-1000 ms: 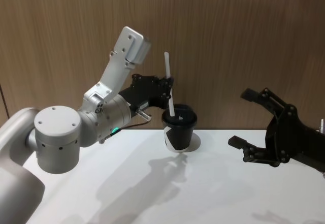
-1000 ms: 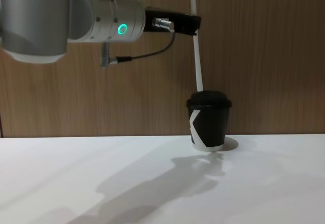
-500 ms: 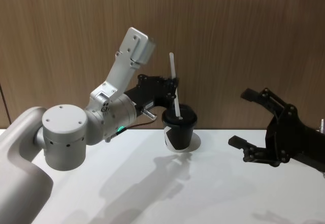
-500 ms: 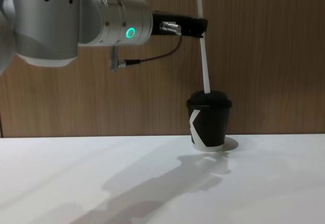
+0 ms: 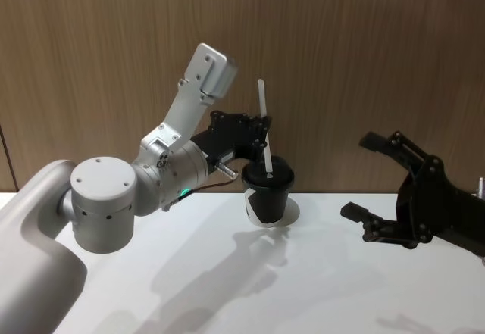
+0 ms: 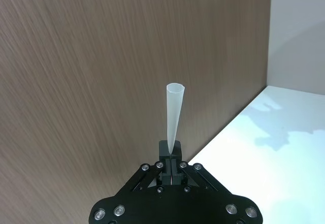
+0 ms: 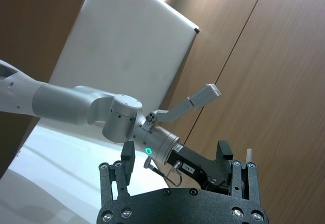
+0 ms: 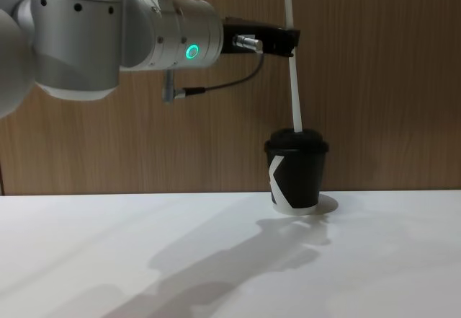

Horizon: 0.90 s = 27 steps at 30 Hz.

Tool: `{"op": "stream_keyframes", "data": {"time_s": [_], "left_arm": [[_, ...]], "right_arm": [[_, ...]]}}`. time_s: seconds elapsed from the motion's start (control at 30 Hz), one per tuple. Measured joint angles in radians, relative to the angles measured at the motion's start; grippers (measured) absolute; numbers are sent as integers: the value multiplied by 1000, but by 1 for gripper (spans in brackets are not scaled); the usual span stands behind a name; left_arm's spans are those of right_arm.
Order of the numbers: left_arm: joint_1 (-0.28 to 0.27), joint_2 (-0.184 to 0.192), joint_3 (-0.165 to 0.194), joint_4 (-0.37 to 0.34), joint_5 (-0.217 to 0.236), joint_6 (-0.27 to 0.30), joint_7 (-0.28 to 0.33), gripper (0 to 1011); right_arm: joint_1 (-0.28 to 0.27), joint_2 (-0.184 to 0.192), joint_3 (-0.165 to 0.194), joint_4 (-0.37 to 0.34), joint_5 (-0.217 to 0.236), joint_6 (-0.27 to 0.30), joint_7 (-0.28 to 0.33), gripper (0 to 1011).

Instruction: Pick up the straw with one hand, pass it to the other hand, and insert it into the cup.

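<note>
I see the left tool (image 5: pixel 261 131) clamped on the straw (image 5: pixel 264 128) at mid-length, its lower tip at the lid of the cup (image 5: pixel 267 193). The cup stands near the desk (image 5: pixel 303 288) back edge. Well apart rightward, the right tool (image 5: pixel 369 179) hangs spread wide, empty.

- cup (image 5: pixel 267 195) on table (image 5: pixel 303 288), near back edge, just in front of wall panel (image 5: pixel 364 61)
- straw (image 5: pixel 264 129) above cup, near upright, lower end at lid
- left gripper (image 5: pixel 263 131) over cup, left of straw top, clamped on straw mid-length
- right gripper (image 5: pixel 371 186) right of cup, well apart, above table, prongs spread
</note>
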State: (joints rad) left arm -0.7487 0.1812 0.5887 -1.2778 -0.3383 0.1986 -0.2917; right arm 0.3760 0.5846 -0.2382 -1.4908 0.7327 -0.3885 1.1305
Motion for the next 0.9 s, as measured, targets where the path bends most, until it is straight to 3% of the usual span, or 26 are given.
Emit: {"op": "stream_keyframes", "data": {"time_s": [0.9], "left_arm": [[-7, -13, -3, 39, 36, -16, -17, 8]], "right_arm": [[0, 0, 0, 0, 0, 0, 0, 1001]]}}
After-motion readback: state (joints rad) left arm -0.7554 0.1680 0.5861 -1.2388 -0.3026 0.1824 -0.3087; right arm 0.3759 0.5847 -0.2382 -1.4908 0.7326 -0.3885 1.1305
